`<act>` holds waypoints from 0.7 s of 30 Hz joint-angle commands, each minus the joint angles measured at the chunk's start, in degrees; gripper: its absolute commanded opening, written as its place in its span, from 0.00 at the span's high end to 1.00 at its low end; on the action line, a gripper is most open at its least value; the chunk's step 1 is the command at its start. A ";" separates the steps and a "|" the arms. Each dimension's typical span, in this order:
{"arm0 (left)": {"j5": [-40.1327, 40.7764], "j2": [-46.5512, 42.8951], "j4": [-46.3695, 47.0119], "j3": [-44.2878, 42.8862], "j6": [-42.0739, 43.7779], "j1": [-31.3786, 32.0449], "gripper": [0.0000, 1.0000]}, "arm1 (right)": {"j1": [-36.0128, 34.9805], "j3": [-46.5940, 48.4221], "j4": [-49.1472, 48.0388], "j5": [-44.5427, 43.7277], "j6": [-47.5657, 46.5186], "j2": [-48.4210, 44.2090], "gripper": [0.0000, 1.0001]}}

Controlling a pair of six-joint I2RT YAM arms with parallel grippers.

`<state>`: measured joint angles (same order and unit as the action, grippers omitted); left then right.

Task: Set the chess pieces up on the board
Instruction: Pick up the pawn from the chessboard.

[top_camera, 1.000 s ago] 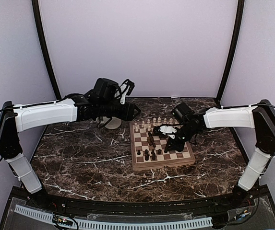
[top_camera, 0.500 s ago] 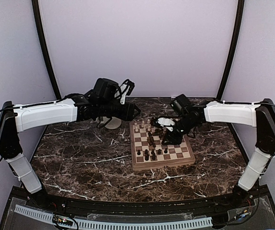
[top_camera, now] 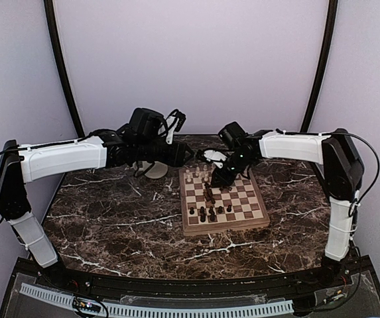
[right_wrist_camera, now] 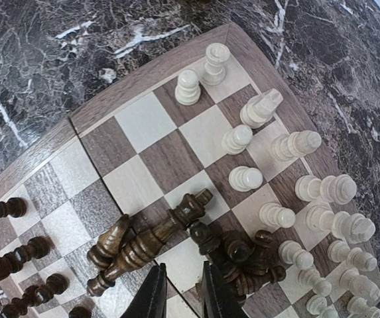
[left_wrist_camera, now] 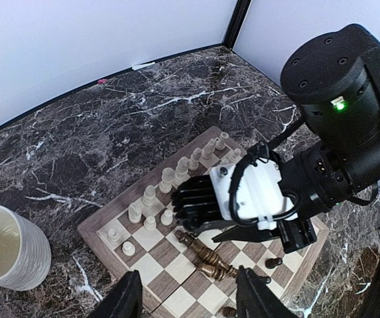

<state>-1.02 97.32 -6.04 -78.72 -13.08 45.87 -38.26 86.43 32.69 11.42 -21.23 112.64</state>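
The board (top_camera: pixel 226 227) lies right of centre on the marble. Cream chess pieces (top_camera: pixel 206 171) stand along its far rows, dark ones (top_camera: pixel 209 213) near the front. My right gripper (top_camera: pixel 219 180) hangs over the far middle squares, narrowly open (right_wrist_camera: pixel 180 283), with nothing between its fingers. Just ahead of it two dark pieces (right_wrist_camera: pixel 150 242) lie flat beside a heap of toppled dark pieces (right_wrist_camera: pixel 256 262). Cream pieces (right_wrist_camera: pixel 309 192) stand beyond them. My left gripper (left_wrist_camera: pixel 190 298) is open and empty, held high off the board's (left_wrist_camera: pixel 97 232) left side, looking down on the right wrist.
A cream ribbed mug (left_wrist_camera: pixel 7 255) stands on the marble left of the board, under the left arm (top_camera: pixel 156 170). Dark pawns (right_wrist_camera: pixel 10 209) stand near the board's other edge. Purple walls enclose the table on three sides.
The right arm has swung from the board's right side back and left to its far middle squares, and its jaws have parted. The left arm has not moved.
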 commanded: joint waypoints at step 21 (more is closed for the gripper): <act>-1.44 -1.09 0.07 -1.43 -0.37 -0.08 0.50 | 2.53 5.82 -0.42 -3.22 4.75 6.28 0.81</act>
<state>-1.69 97.32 -6.04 -78.72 -13.15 45.87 -36.27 90.21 32.77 8.47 -17.41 117.40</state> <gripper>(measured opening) 0.504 0.185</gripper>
